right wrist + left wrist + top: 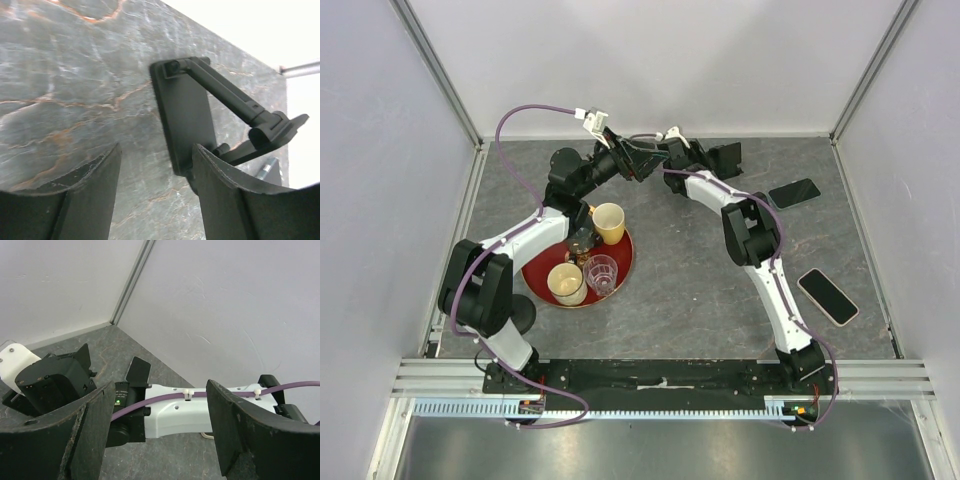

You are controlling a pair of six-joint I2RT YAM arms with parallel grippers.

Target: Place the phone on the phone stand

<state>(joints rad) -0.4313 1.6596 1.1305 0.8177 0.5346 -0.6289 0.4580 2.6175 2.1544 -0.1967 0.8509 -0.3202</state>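
Note:
The phone (828,296), black-screened with a cream-pink rim, lies flat at the right side of the table, far from both grippers. The phone stand (519,316) shows as a black folding holder with a flat plate, just ahead of my right gripper at the back. My left gripper (642,162) is open and empty at the back centre; in its wrist view (161,390) the right arm's white link lies beyond the fingers. My right gripper (708,153) is open and empty (157,150), low over the table at the back.
The phone stand, a black folding holder with a flat plate (185,120) (725,157), stands just ahead of the right gripper. A smaller all-black slab (794,192) lies at the back right. A red tray (625,265) holds a yellow cup, a cream cup and a clear glass.

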